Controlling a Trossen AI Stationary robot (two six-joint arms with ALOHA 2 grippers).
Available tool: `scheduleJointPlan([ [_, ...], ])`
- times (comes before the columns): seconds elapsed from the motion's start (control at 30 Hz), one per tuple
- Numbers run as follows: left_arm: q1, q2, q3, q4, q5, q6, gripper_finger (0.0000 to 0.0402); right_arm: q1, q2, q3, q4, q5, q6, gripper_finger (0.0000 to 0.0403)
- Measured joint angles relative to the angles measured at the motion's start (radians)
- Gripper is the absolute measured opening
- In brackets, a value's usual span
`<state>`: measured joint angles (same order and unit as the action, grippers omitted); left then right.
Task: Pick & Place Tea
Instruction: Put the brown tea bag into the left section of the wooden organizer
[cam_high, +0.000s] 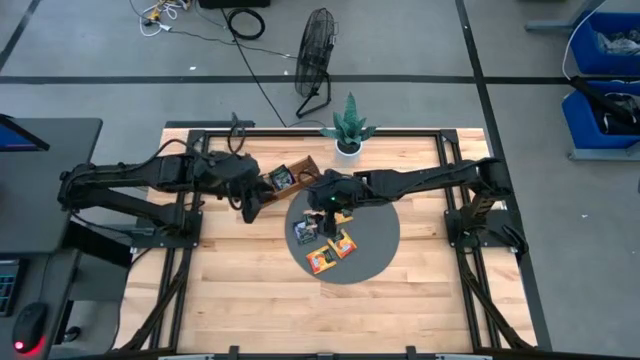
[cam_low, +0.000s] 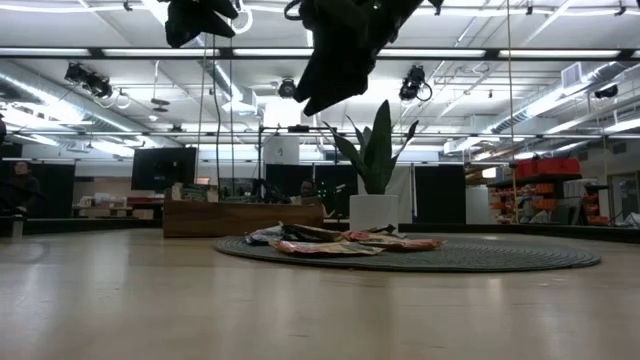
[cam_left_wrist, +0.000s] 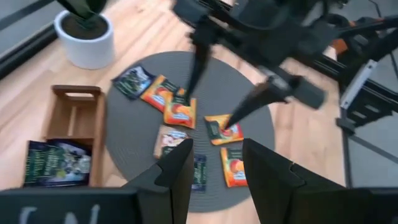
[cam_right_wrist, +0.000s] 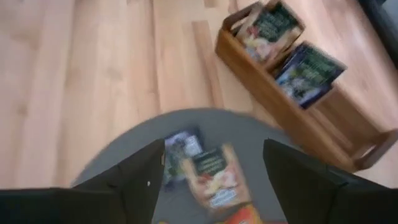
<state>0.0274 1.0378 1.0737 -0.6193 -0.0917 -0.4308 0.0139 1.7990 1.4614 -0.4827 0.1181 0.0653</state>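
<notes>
**Two packs filed, most of the tea still on the mat**

The tea sachets (cam_left_wrist: 180, 112) are split between two places. Most lie loose and flat on the round grey mat (cam_high: 375, 240) at the middle of the table (cam_high: 250, 300): several orange ones, a couple of dark ones and a pale one, close together and some overlapping. The wooden tray (cam_right_wrist: 292, 118) just beside the mat holds the rest: a dark blue sachet stands in one compartment, a pale and green one in the next, and at least one end compartment looks empty.

The right gripper (cam_high: 322, 205) hangs above the mat edge nearest the tray, jaws spread wide with nothing between them; a pale sachet and a dark one lie directly beneath it. The left gripper (cam_high: 250, 207) hovers over bare table close to the tray, jaws partly apart and also empty.

By my reading the job is in its early part: a small share of the sachets is sorted, and roughly seven or eight remain to be lifted from the mat and slotted into the tray. The overlapping ones may be awkward to take singly.
</notes>
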Motion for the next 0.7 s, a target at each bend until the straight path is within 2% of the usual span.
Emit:
scheduleJointPlan([
  [0.27,-0.055,0.000,0.000,-0.002,-0.025,-0.004,0.0142,0.000,0.068,0.001,-0.026,0.013,-0.075,0.0280],
  [0.43,-0.055,0.000,0.000,-0.010,-0.027,-0.004,0.0142,-0.009,0.111,0.001,-0.046,0.025,-0.088,0.0280],
  [0.7,-0.055,0.000,0.000,-0.012,-0.027,-0.004,0.0142,-0.035,0.181,0.001,-0.085,-0.011,-0.133,0.0280],
])
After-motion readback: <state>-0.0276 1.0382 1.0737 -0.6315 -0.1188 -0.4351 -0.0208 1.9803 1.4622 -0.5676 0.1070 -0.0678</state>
